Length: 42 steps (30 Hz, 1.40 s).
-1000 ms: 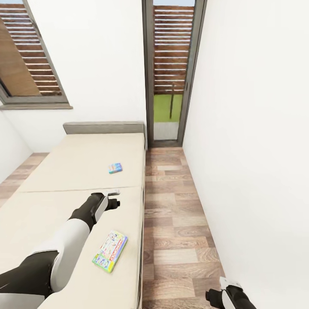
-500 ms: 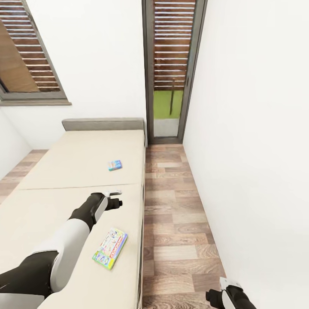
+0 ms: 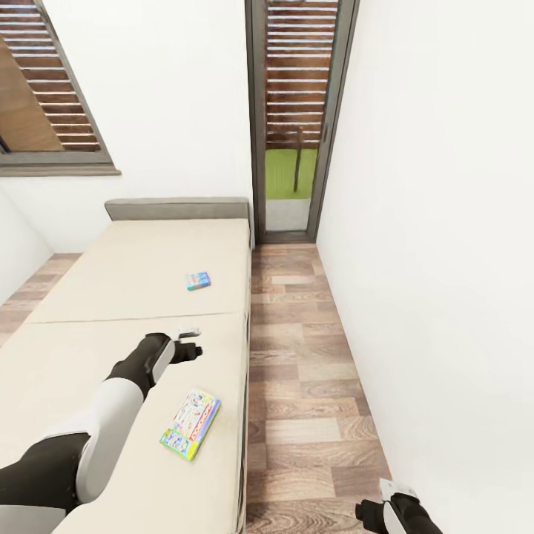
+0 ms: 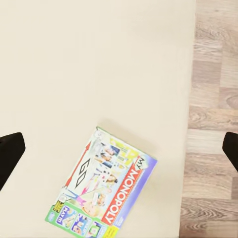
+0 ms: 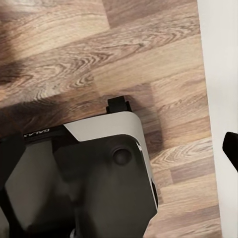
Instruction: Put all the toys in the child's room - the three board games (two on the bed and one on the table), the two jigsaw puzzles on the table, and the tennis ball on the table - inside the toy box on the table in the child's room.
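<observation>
Bed [image 3: 141,267] is seen as the carrier of two board games, its cream mattress crossed by a seam. A greenish multicoloured Monopoly box [image 3: 190,424] lies flat near the bed's floor-side edge, on the nearer half; a smaller blue box [image 3: 198,280] lies beyond the seam, toward the grey headboard [image 3: 178,208]. The left claw [image 3: 189,343] is held above the bed between the two boxes, spread wide with nothing gripped. The right claw [image 3: 368,512] is seen low over the wood floor [image 3: 304,356] beside the bed; its opening cannot be told.
</observation>
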### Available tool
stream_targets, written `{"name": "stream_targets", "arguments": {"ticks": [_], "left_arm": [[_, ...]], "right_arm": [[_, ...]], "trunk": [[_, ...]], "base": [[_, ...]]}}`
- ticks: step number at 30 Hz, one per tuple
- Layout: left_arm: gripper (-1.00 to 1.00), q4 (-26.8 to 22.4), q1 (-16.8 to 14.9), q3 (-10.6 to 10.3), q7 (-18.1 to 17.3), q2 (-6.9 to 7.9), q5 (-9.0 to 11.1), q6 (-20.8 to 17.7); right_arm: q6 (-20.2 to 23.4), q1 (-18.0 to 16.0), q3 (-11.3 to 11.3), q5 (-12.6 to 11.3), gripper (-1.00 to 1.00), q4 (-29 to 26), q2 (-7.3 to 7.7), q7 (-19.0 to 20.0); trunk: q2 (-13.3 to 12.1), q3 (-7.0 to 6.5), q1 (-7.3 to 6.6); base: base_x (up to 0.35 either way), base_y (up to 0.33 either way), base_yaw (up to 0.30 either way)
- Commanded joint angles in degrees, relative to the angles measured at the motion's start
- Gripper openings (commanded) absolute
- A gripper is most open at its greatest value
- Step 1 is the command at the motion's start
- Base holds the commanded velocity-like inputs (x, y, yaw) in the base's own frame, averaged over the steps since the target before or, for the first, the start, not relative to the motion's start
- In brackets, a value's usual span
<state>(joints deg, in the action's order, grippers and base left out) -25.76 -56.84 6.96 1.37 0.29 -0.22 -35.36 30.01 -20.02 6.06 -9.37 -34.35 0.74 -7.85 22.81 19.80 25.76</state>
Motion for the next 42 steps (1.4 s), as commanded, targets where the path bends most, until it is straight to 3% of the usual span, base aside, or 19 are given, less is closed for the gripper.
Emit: {"name": "stream_targets", "arguments": {"ticks": [1,20,29,42], "left_arm": [[1.00,-0.08,-0.03,0.20,0.09,0.05,-0.02,-0.31],[1.00,0.40,-0.03,0.35,0.09,0.97,-0.04,-0.53],[1.00,2.57,-0.06,0.63,0.06,3.40,-0.09,-0.46],[1.00,3.18,-0.61,0.76,0.00,3.79,0.09,-0.54]], "right_arm": [[0.22,-0.02,-0.05,-0.60,1.00,-0.11,0.01,-0.41],[0.05,-0.02,-0.08,-0.56,1.00,-0.10,0.04,-0.39],[0.00,-0.02,-0.10,-0.56,1.00,-0.10,0.05,-0.41],[-0.06,-0.02,-0.16,-0.56,1.00,-0.10,0.05,-0.47]], "trunk": [[0.11,0.19,0.03],[0.11,1.97,0.03],[0.11,2.82,0.03],[0.11,4.04,0.03]], "base": [[0.000,0.000,0.000],[0.000,0.000,0.000],[0.000,0.000,0.000],[0.000,0.000,0.000]]}}
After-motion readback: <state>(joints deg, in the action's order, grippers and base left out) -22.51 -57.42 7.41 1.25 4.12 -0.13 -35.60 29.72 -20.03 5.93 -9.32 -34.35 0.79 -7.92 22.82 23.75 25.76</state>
